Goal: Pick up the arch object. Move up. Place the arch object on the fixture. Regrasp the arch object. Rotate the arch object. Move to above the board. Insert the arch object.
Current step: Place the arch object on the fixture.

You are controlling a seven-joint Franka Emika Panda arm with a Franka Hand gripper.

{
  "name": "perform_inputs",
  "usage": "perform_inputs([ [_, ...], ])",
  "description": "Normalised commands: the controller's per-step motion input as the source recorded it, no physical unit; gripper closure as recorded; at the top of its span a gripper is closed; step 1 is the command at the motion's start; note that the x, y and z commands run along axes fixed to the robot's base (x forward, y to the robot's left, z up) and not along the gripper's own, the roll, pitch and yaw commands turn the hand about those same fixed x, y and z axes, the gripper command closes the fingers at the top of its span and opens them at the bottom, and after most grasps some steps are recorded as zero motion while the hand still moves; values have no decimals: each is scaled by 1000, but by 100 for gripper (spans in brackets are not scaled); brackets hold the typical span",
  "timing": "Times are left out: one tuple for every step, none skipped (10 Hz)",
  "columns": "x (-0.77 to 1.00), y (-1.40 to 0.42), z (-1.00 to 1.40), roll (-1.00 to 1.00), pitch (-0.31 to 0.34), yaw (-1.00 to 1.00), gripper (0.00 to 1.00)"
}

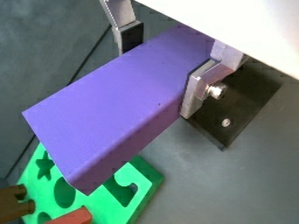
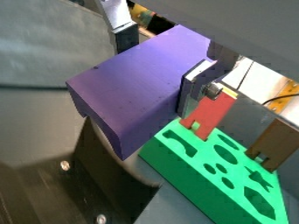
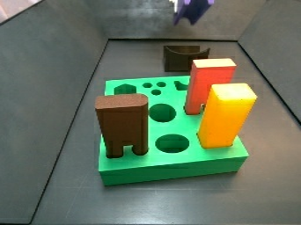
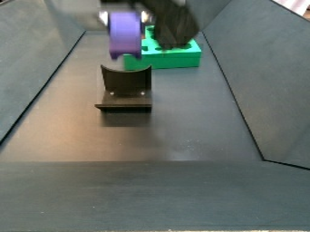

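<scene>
The arch object, a purple elongated block, shows in both wrist views (image 1: 111, 114) (image 2: 135, 87), and my gripper (image 1: 163, 57) (image 2: 162, 61) is shut on it, one silver finger (image 1: 201, 86) on each long side. In a side view the purple block (image 4: 123, 34) hangs from the gripper (image 4: 169, 23) above the fixture (image 4: 123, 89), a dark block with a scooped top. In a side view the gripper (image 3: 192, 9) is blurred at the top edge, above the fixture (image 3: 182, 57). The green board (image 3: 165, 154) lies in front of the fixture.
On the board stand a red block (image 3: 209, 83), a yellow block (image 3: 226, 114) and a brown two-legged block (image 3: 121, 126). Round holes and cut-outs are open in the board's top (image 2: 222, 171). Grey walls slope up on both sides of the floor (image 4: 49, 82).
</scene>
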Motion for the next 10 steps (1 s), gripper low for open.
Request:
perform_inputs([
  [155, 136, -1000, -790, 152, -277, 100],
  [158, 140, -1000, -556, 63, -263, 100],
  [163, 142, -1000, -436, 24, -251, 100],
  [174, 132, -1000, -245, -27, -207, 100],
  [165, 119, -891, -178, -59, -173, 100],
  [142, 104, -733, -156, -74, -151, 100],
  [94, 60, -380, -115, -102, -90, 100],
  [70, 11, -324, -77, -106, -55, 100],
  [63, 9, -324, -75, -106, -30, 100],
  [62, 7, -322, -76, -104, -8, 100],
])
